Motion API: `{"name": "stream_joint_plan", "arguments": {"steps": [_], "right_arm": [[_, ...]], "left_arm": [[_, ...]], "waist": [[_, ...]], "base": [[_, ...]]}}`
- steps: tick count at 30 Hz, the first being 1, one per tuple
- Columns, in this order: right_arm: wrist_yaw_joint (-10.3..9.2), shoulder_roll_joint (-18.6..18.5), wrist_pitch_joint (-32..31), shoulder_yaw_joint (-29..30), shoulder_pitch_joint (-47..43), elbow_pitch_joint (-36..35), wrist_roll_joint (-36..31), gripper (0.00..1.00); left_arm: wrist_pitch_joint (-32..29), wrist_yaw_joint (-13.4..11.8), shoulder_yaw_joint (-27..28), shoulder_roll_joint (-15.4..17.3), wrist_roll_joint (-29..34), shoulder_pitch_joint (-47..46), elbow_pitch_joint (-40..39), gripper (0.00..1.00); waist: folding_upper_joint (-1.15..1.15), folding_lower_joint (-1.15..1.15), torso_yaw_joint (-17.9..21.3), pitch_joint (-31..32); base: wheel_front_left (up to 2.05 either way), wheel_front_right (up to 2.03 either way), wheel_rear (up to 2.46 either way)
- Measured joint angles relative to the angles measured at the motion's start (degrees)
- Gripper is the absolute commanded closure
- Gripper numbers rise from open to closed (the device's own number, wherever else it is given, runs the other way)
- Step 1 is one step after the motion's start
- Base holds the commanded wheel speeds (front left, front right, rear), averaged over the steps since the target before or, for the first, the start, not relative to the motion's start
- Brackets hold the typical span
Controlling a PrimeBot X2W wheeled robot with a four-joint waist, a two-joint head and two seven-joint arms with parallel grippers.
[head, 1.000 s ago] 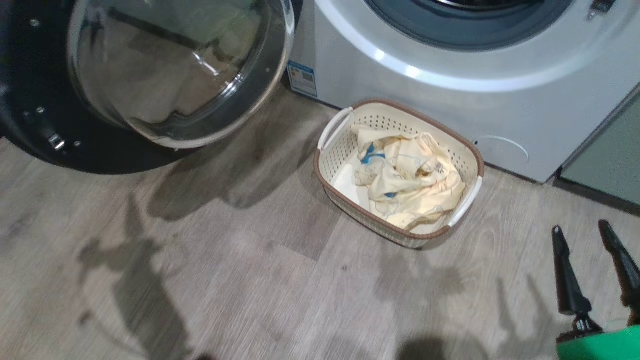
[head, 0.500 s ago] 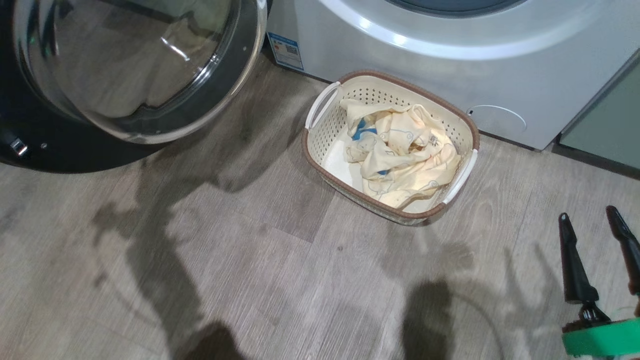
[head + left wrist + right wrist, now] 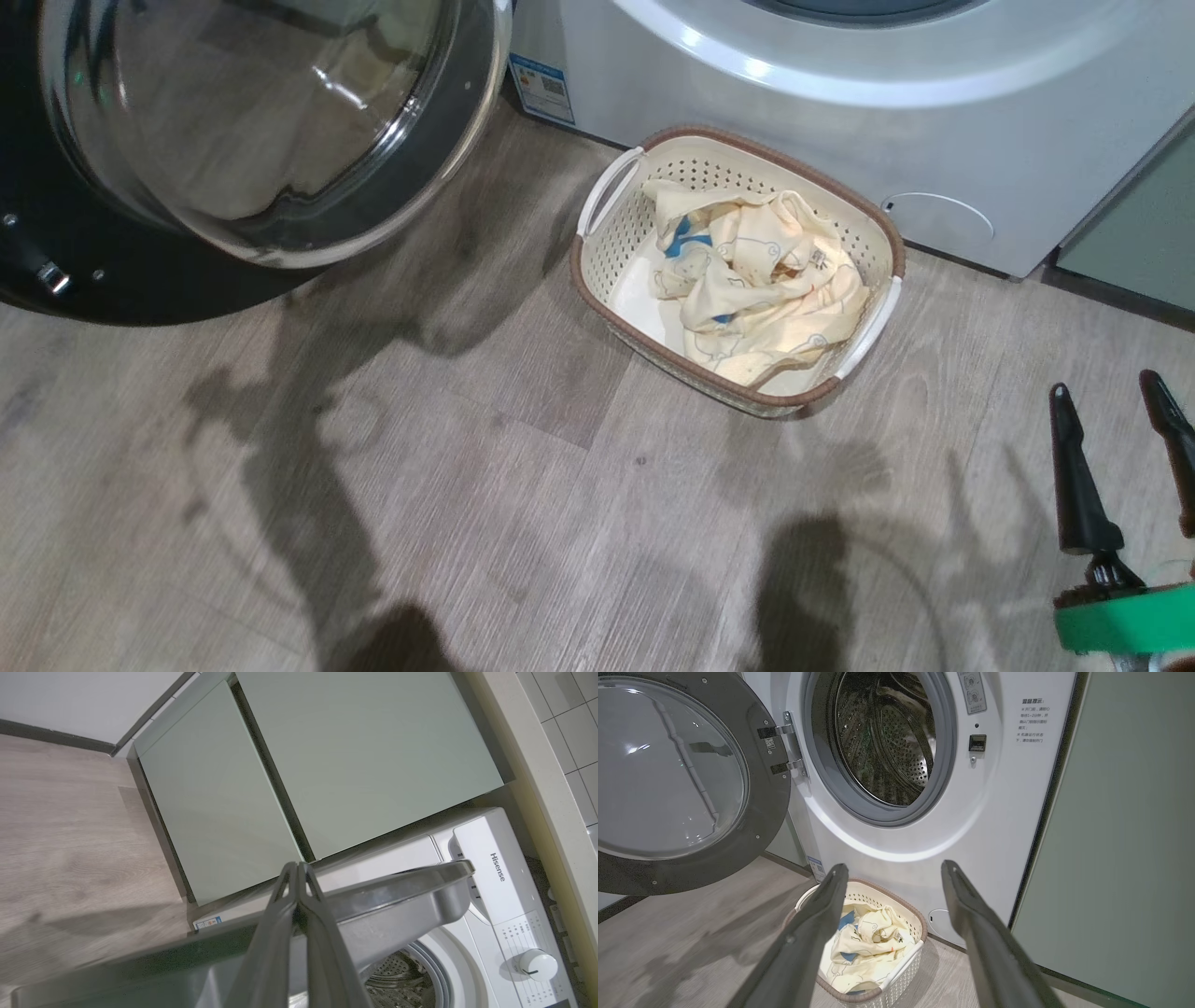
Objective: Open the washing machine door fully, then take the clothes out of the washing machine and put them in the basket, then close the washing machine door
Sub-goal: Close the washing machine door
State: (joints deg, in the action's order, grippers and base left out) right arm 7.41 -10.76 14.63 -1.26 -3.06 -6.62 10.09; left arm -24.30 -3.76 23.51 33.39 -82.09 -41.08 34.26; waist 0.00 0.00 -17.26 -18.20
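**Head view:** One cream basket [image 3: 620, 245] sits on the wood-look floor [image 3: 467, 467] just in front of the white washing machine [image 3: 794, 140]. Its long axis runs from upper left to lower right, with two white handles at the short ends. It holds a crumpled heap of pale yellow clothes [image 3: 756, 289]; how many pieces cannot be told. The washing machine door [image 3: 233, 140] stands swung open at the left. The right hand [image 3: 1103, 384] is low at the right, well apart from the basket, its two fingers spread and empty.

**Left wrist view:** The left hand [image 3: 295, 867] has its fingers pressed together in front of the door's silver rim [image 3: 397, 891], with two pale green cabinet fronts [image 3: 364, 756] beyond.

**Right wrist view:** The right hand's spread fingers frame the basket [image 3: 919, 918] and clothes [image 3: 864, 938] below the drum mouth [image 3: 882, 742].
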Motion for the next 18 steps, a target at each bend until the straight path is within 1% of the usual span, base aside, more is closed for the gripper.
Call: {"name": "stream_joint_plan", "arguments": {"steps": [7,8,12,18], "right_arm": [[0.0,-0.3,0.0,0.0,0.0,-0.1,0.0,0.0],[0.0,-0.3,0.0,0.0,0.0,-0.1,0.0,0.0],[0.0,-0.3,0.0,0.0,0.0,-0.1,0.0,0.0],[0.0,-0.3,0.0,0.2,0.0,-0.2,0.0,0.0]], "left_arm": [[-3.9,-0.1,0.1,0.0,-1.7,2.3,-3.0,1.0],[-4.3,-0.5,0.1,0.0,-1.7,2.6,-3.5,1.0],[-5.6,-0.7,-0.1,-0.2,-1.8,3.9,-5.1,1.0],[-8.2,-1.8,0.0,-1.3,-4.0,6.5,-9.1,1.0]], "waist": [[0.0,0.0,-0.2,-0.3],[0.0,0.0,-0.2,-0.3],[0.0,0.0,-0.3,-0.4],[0.0,0.0,-0.6,-0.9]], "base": [[0.0,0.0,0.0],[0.0,0.0,0.0],[0.0,0.0,0.0],[0.0,0.0,0.0]]}}
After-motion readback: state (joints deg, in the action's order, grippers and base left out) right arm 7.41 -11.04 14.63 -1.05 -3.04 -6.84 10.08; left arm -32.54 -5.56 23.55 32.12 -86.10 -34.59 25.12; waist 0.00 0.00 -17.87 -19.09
